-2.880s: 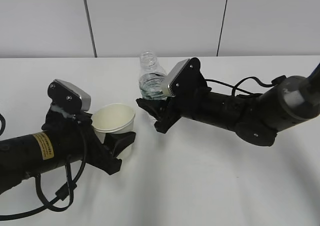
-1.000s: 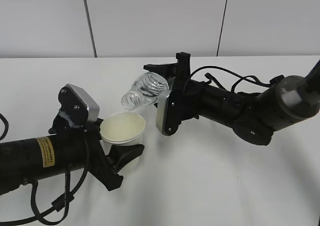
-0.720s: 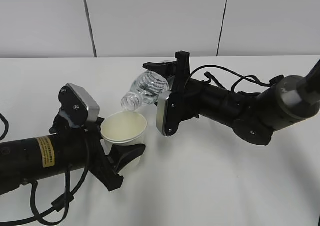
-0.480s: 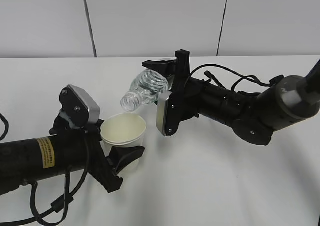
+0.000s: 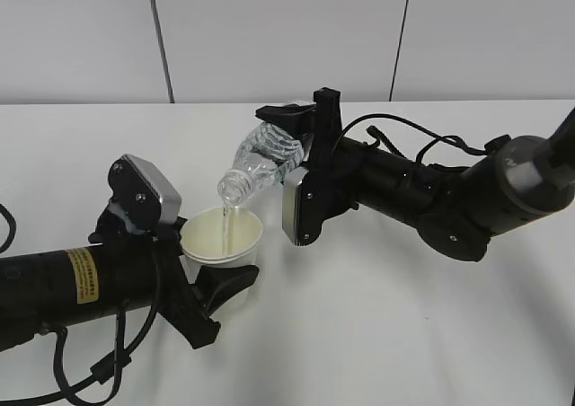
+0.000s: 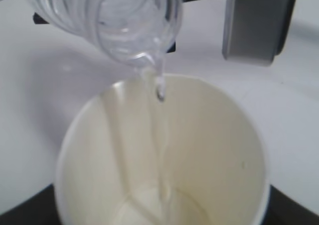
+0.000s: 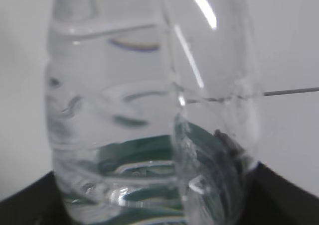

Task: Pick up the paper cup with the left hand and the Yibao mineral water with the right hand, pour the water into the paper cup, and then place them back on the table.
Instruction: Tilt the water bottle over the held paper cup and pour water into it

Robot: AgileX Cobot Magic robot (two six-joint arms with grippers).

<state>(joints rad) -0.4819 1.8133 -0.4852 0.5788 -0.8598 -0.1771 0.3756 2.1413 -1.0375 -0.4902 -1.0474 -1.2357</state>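
My left gripper [image 5: 216,264] is shut on the white paper cup [image 5: 222,237] and holds it upright just above the table [image 5: 377,334]. My right gripper [image 5: 292,132] is shut on the Yibao mineral water bottle [image 5: 260,159], tilted with its open neck down over the cup. A thin stream of water runs from the neck into the cup. In the left wrist view the cup's cream inside [image 6: 164,160] fills the frame with the bottle mouth [image 6: 134,26] above it. In the right wrist view the clear bottle [image 7: 149,110] with its green label fills the frame.
A white wall with dark vertical seams [image 5: 159,38] stands behind the table. Black cables [image 5: 422,150] trail over the right arm, and a cable loop [image 5: 90,361] hangs under the left arm.
The bottle has tipped from upright to neck-down over the cup, and water now streams into it. The left gripper has shifted the cup slightly right, under the neck.
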